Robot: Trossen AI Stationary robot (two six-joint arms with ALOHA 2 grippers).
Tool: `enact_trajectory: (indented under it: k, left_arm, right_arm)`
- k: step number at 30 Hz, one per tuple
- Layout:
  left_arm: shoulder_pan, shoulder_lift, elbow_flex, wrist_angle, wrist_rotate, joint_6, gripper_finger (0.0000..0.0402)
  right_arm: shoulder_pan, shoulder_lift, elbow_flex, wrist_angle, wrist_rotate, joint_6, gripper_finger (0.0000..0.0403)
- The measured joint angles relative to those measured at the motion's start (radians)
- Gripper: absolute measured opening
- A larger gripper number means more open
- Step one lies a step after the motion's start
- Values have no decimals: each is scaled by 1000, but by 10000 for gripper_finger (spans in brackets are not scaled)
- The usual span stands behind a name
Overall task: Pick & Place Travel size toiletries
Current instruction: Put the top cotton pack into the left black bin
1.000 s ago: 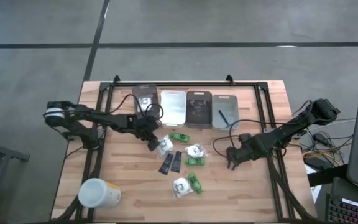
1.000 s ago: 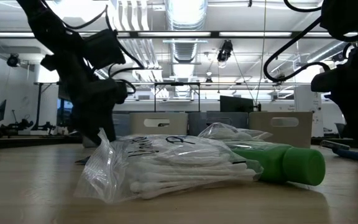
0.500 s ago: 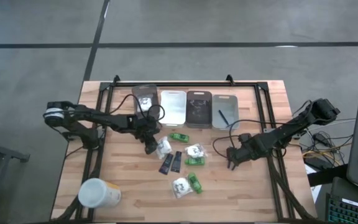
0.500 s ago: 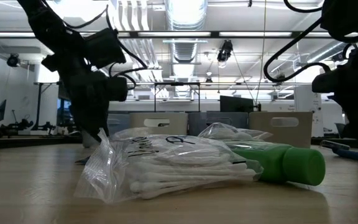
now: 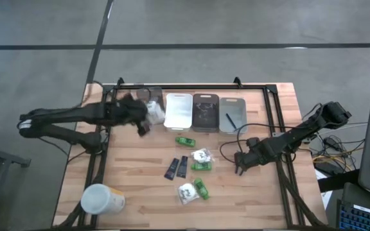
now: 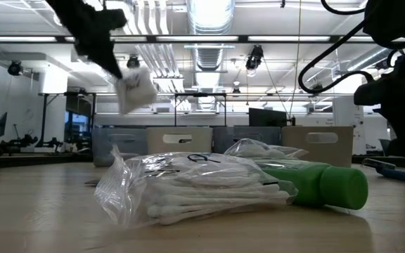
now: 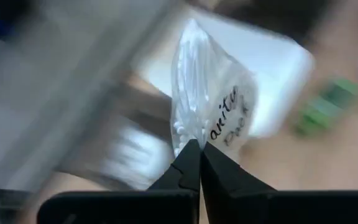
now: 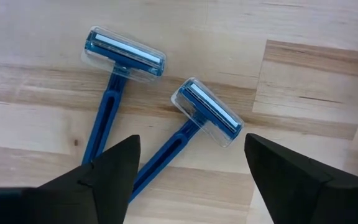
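While left hand [image 7: 194,155] pinches swab packet [image 7: 213,102] above bins [image 5: 178,110], right hand [image 8: 185,174] wide over razors [image 8: 120,84].

The place is a robotics lab or workshop. A wooden table [image 5: 140,199] carries a black frame [image 5: 191,86] (the arms mount on it) and stands on grey concrete floor [image 5: 191,25]. Behind it: exposed ducts [image 6: 209,53], strip lights [image 6: 209,10], monitors [image 6: 267,117] and hanging cables [image 6: 315,63].
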Motion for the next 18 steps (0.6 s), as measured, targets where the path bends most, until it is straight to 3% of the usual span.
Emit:
enact_trajectory:
  k: [2, 7, 13, 18]
  left_arm:
    - [27, -3, 40, 0, -83, 94, 2]
    - [164, 64, 63, -10, -84, 274, 3]
    - [323, 214, 37, 59, -50, 384, 2]
    - [375, 351, 22, 108, 70, 451, 2]
  right_arm:
    - [0, 0, 0, 0, 0, 0, 279]
    - [0, 0, 0, 0, 0, 3, 272]
    - [0, 0, 0, 3, 1, 34, 263]
    - [0, 0, 0, 14, 1, 37, 254]
